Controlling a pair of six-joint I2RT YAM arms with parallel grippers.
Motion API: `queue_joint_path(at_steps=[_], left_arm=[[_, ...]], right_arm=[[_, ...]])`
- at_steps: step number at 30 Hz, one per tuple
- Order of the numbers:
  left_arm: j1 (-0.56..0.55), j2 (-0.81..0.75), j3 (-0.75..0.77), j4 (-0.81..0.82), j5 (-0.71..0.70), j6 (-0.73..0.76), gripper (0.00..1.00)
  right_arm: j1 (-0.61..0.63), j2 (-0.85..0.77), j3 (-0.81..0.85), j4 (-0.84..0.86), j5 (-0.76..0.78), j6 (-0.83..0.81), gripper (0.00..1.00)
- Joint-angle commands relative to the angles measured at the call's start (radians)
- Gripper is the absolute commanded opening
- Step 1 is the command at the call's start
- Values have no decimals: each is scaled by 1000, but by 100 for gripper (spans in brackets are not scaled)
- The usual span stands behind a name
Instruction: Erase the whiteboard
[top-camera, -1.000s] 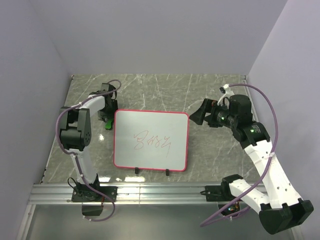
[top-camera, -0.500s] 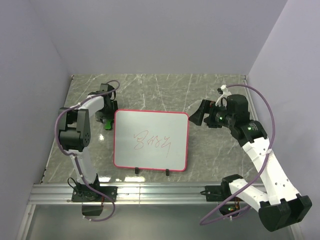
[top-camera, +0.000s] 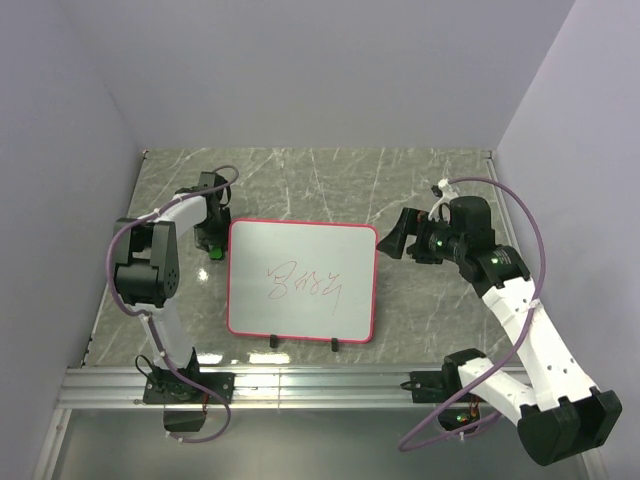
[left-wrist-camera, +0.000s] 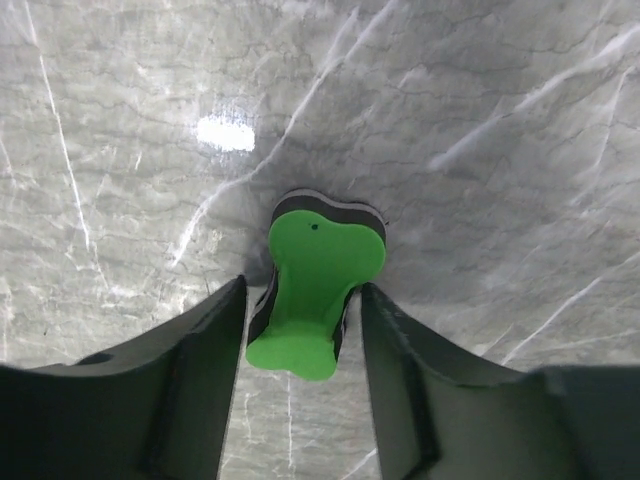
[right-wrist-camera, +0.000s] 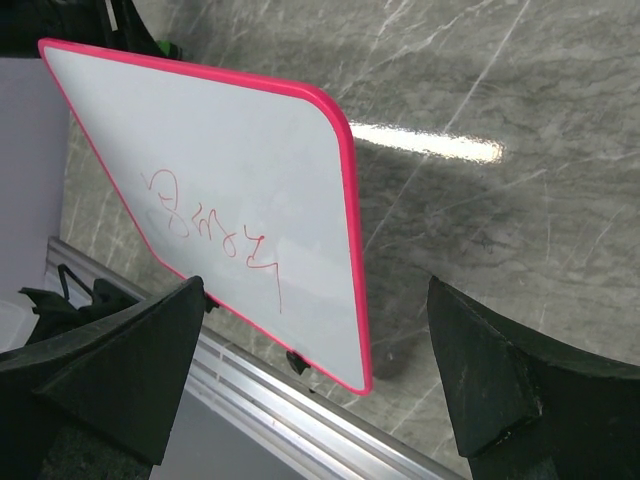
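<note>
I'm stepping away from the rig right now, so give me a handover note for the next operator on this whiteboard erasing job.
Left gripper: open, fingers straddling the green eraser, which lies on the table just left of the whiteboard; not clamped yet.
Right gripper: open, empty, hovering by the board's right edge.
Done: nothing erased; the red scribble is intact mid-board.
Left to do: grip the eraser, then wipe the scribble off.
</note>
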Motion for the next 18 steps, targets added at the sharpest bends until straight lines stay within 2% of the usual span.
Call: queue_joint_path(at_steps=[1, 6, 9, 10, 13, 18], left_arm=[[1, 6, -8, 38, 15, -11, 53], [2, 37, 11, 55, 25, -19, 39], [4, 49, 11, 64, 55, -15, 20], [5, 52, 0, 75, 83, -17, 0], [21, 54, -15, 90, 169, -17, 0], [45, -1, 20, 72, 236, -57, 0]], right_arm=[[6, -22, 18, -8, 8, -20, 98], [5, -17, 34, -8, 5, -14, 98], [6, -7, 31, 13, -22, -9, 98], [6, 1, 29, 32, -27, -14, 98], [5, 27, 18, 76, -37, -26, 98], [-17, 71, -44, 234, -159, -24, 98]])
